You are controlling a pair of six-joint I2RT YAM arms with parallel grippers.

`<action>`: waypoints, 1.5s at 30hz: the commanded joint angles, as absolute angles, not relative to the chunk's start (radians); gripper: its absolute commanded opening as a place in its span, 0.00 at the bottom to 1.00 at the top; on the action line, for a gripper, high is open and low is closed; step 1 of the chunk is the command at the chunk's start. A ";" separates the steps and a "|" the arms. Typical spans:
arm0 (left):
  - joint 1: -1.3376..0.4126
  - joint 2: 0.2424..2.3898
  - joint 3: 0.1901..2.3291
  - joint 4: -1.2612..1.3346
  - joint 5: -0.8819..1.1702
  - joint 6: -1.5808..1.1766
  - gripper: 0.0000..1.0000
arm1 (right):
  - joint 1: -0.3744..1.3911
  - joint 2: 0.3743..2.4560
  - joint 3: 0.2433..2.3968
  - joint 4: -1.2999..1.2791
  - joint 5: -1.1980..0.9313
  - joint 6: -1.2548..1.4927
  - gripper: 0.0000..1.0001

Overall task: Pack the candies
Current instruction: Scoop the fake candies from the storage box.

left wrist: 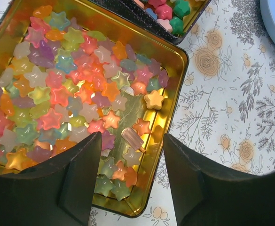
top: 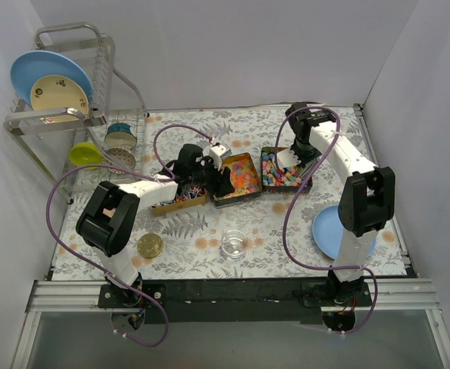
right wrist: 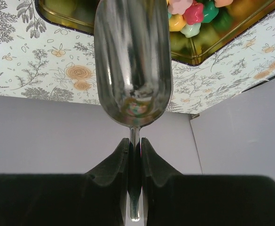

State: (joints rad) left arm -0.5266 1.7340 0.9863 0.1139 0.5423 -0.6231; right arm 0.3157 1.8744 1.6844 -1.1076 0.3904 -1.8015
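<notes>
Three open tins sit mid-table. The left tin holds wrapped candies (top: 180, 197), the middle gold tin (left wrist: 174, 52) holds glossy star gummies (left wrist: 66, 89), and the right tin holds pastel candies (top: 281, 171). My left gripper (left wrist: 130, 165) hangs open over the near corner of the middle tin, with a few stars and a small popsicle-shaped sweet (left wrist: 132, 140) between its fingers; nothing is gripped. From above, the left gripper (top: 223, 183) is over that tin. My right gripper (right wrist: 135, 146) is shut on the handle of a metal scoop (right wrist: 132, 61), beside the pastel candies (right wrist: 190, 14).
A small glass bowl (top: 234, 244) and a round gold lid (top: 149, 246) stand near the front. A blue plate (top: 336, 231) lies by the right arm's base. A dish rack (top: 63, 84) with plates and small bowls (top: 119, 140) fills the back left.
</notes>
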 commanded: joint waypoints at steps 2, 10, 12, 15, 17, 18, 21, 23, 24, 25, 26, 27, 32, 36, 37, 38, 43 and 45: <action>-0.535 1.733 0.956 0.141 0.581 -0.634 0.53 | 0.322 1.920 1.724 -1.176 0.405 -1.697 0.01; -0.535 1.753 0.957 0.161 0.598 -0.660 0.53 | 0.328 2.000 1.773 -1.310 0.345 -1.481 0.01; -0.535 1.758 0.959 0.164 0.601 -0.667 0.53 | 0.330 2.013 1.790 -1.309 0.310 -1.433 0.01; -0.535 1.764 0.957 0.169 0.609 -0.675 0.52 | 0.330 2.025 1.792 -1.310 0.282 -1.387 0.01; -0.535 1.766 0.956 0.167 0.615 -0.680 0.52 | 0.333 2.040 1.821 -1.309 0.259 -1.353 0.01; -0.537 1.769 0.956 0.167 0.615 -0.681 0.52 | 0.340 2.054 1.833 -1.310 0.240 -1.323 0.01; -0.538 1.772 0.953 0.169 0.621 -0.686 0.52 | 0.365 2.069 1.856 -1.308 0.206 -1.292 0.01; -0.540 1.775 0.953 0.167 0.623 -0.692 0.52 | 0.383 2.075 1.864 -1.308 0.198 -1.278 0.01; -0.541 1.776 0.953 0.167 0.623 -0.693 0.52 | 0.405 2.082 1.867 -1.307 0.187 -1.269 0.01; -0.541 1.779 0.956 0.166 0.623 -0.695 0.52 | 0.416 2.083 1.867 -1.308 0.181 -1.267 0.01; -0.541 1.781 0.957 0.167 0.624 -0.696 0.52 | 0.437 2.085 1.867 -1.307 0.175 -1.266 0.01; -0.541 1.782 0.963 0.161 0.624 -0.695 0.52 | 0.446 2.085 1.859 -1.307 0.167 -1.266 0.01; -0.541 1.787 0.986 0.141 0.615 -0.675 0.52 | 0.483 2.056 1.769 -1.238 0.141 -1.301 0.01; -0.541 1.801 1.005 0.120 0.612 -0.652 0.52 | 0.479 2.031 1.657 -1.141 0.123 -1.330 0.01; -0.541 1.805 1.014 0.117 0.614 -0.649 0.51 | 0.476 2.028 1.619 -1.114 0.120 -1.330 0.01; -0.541 1.815 1.017 0.114 0.618 -0.647 0.49 | 0.468 2.026 1.608 -1.103 0.109 -1.322 0.01; -0.541 1.850 1.028 0.110 0.634 -0.629 0.32 | 0.445 2.034 1.620 -1.074 0.008 -1.270 0.01; -0.541 1.865 1.034 0.113 0.635 -0.630 0.27 | 0.439 2.031 1.637 -1.057 -0.055 -1.252 0.01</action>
State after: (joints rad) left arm -0.5407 1.8336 1.0031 0.1234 0.6361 -0.6575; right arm 0.4446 2.0521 1.6054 -1.1084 0.1062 -1.2854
